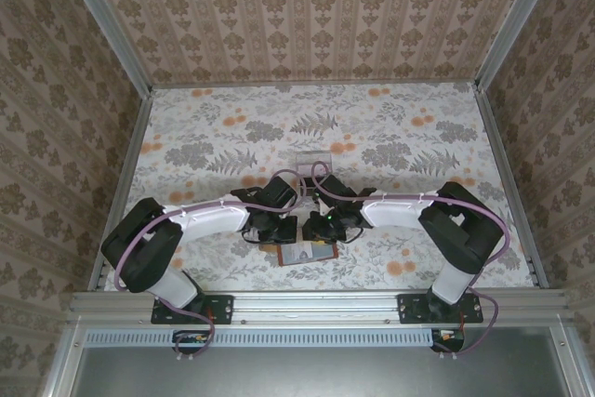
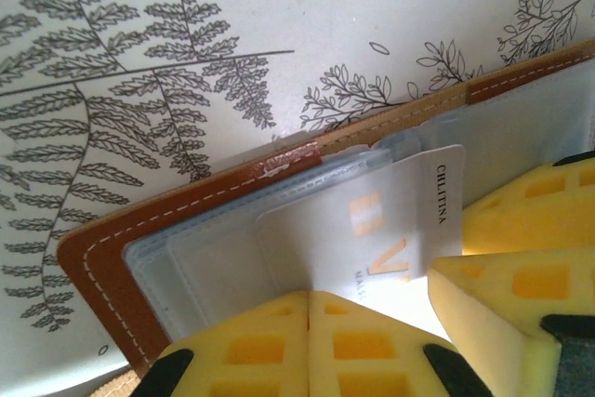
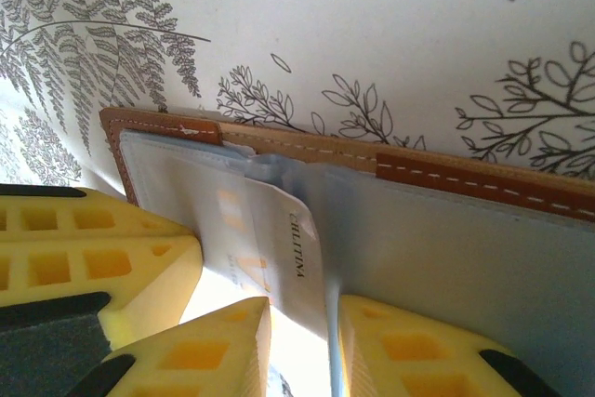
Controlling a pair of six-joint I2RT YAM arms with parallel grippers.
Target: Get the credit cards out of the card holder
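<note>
The card holder [image 1: 307,254] lies open on the flowered cloth near the front edge, brown stitched rim [image 2: 102,267] around grey-blue sleeves [image 3: 446,230]. A pale silvery credit card [image 2: 372,220] lettered along one edge sticks partly out of a sleeve. My left gripper [image 2: 309,309] is shut, its yellow pads pressed together with the tips down on the sleeve beside the card. My right gripper [image 3: 304,323] has the card [image 3: 270,230] and a sleeve edge between its narrowly parted pads, not yet closed on them. In the top view the left gripper [image 1: 284,230] and the right gripper [image 1: 325,227] meet tip to tip over the holder.
A small clear plastic box [image 1: 311,157] sits just beyond the two wrists, mid-table. Patterned walls enclose the table [image 1: 400,127] on the left, right and far sides. The metal rail with both arm bases [image 1: 316,306] runs along the near edge.
</note>
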